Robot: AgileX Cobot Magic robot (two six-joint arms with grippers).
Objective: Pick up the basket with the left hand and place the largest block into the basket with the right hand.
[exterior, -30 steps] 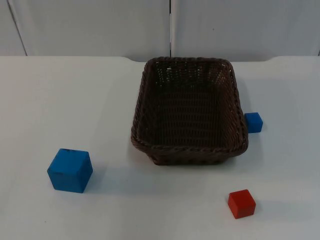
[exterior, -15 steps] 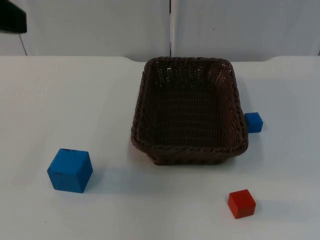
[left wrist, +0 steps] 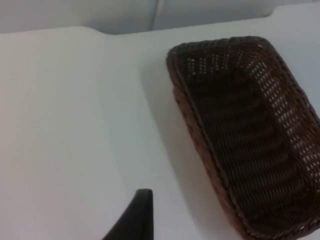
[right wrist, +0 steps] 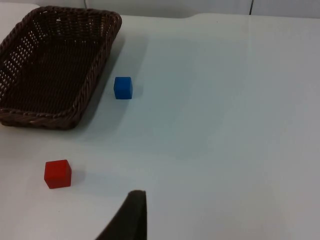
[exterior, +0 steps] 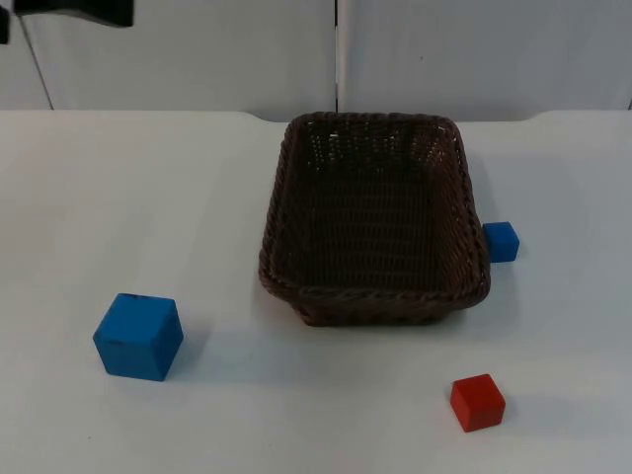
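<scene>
A dark brown woven basket stands empty at the middle of the table, also seen from the wrists. The large blue block lies at the front left, well apart from the basket. A small blue block sits right beside the basket's right wall. A small red block lies at the front right. My left gripper hangs high at the far left corner, away from the basket. My right gripper waits off to the right of the basket and blocks.
The white table top ends at the grey partition wall behind the basket. Open table lies between the large blue block and the basket, and to the right of the small blocks.
The left arm has come into the top view at the upper left corner and moved rightward. Basket and blocks have not moved.
</scene>
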